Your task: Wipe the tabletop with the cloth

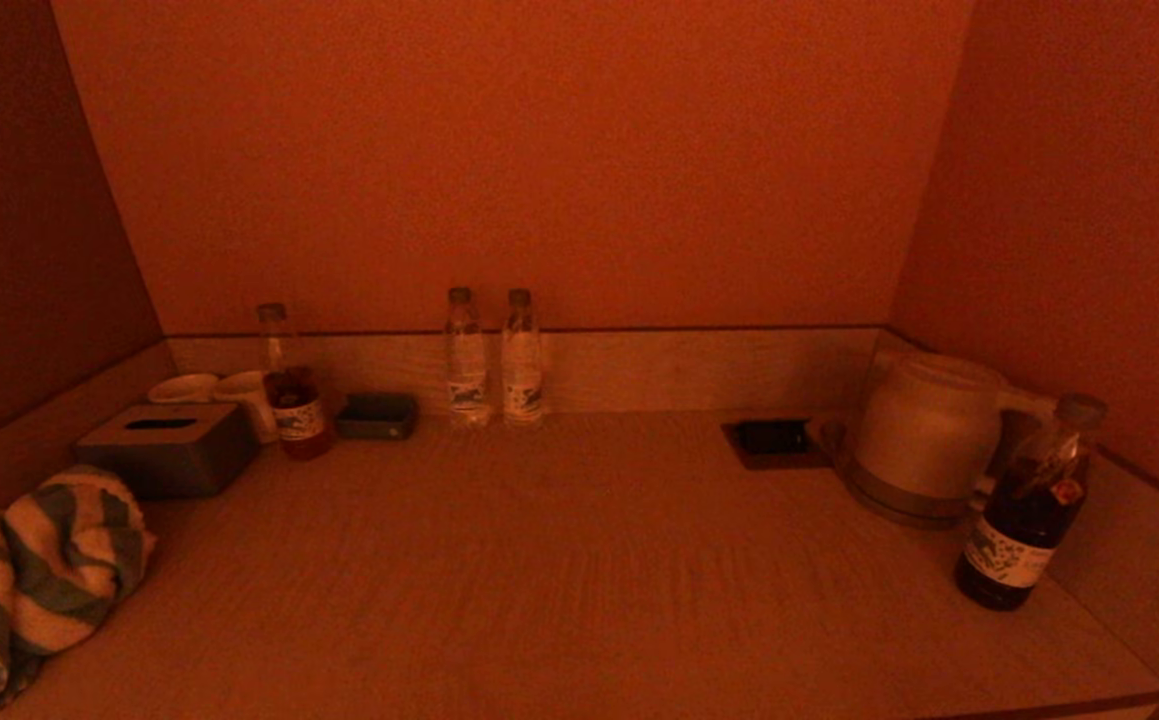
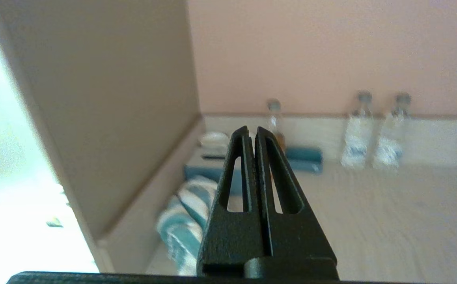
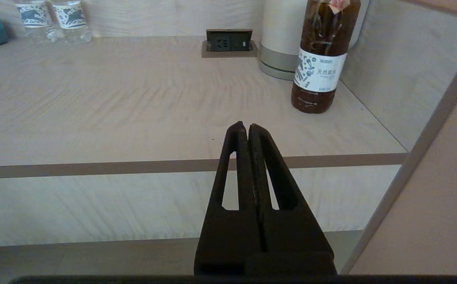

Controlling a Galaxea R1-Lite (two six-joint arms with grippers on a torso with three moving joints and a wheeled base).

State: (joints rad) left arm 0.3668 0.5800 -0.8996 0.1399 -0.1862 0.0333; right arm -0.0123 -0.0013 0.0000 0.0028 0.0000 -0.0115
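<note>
A bunched cloth (image 1: 34, 580) with teal and white stripes lies at the near left corner of the wooden tabletop (image 1: 579, 570). It also shows in the left wrist view (image 2: 185, 221). Neither arm shows in the head view. My left gripper (image 2: 251, 132) is shut and empty, in the air in front of the table, with the cloth beyond it and a little to its left. My right gripper (image 3: 244, 127) is shut and empty, held before the table's front edge near the right side.
A tissue box (image 1: 169, 448), two cups (image 1: 214, 390), a tea bottle (image 1: 291, 385) and a small teal tray (image 1: 376, 415) stand at the back left. Two water bottles (image 1: 494, 358) stand at the back middle. A socket (image 1: 772, 440), a kettle (image 1: 924, 435) and a dark tea bottle (image 1: 1024, 510) are at the right. Walls close in three sides.
</note>
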